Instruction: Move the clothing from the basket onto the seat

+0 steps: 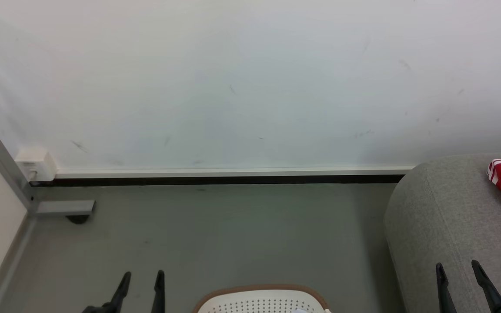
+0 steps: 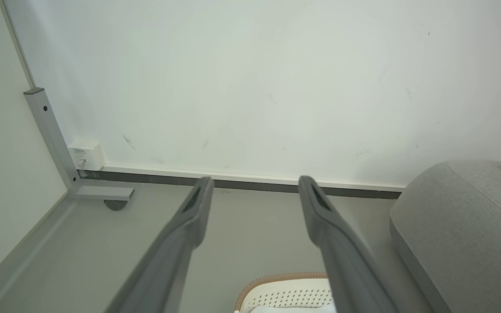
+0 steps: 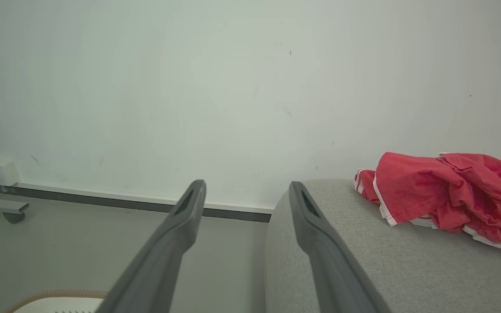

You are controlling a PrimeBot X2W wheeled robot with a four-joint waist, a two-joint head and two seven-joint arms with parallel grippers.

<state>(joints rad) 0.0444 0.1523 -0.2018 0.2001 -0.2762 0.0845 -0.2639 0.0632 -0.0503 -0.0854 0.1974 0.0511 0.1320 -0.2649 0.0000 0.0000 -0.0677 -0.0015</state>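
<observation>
Red clothing (image 3: 446, 195) with white trim, heaped on top of the grey seat (image 1: 450, 226), close to the wall (image 1: 233, 87). To the seat's left on the floor (image 1: 215, 234), apart from it, the white basket (image 1: 261, 302) with brown rim, a pale scrap (image 2: 289, 309) just visible inside. Left gripper (image 1: 143, 274) beside the basket, jaws apart, holding nothing. Right gripper (image 1: 457, 264) over the seat's near end, jaws apart, empty.

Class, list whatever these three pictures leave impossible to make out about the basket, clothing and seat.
Basket contents: head view, bottom edge cuts it off.
Clothing: right wrist view, right edge crops it; garment count unclear.
Seat: right wrist view, right and bottom edges hide its extent.
Wall box label: left wrist view, too small.
</observation>
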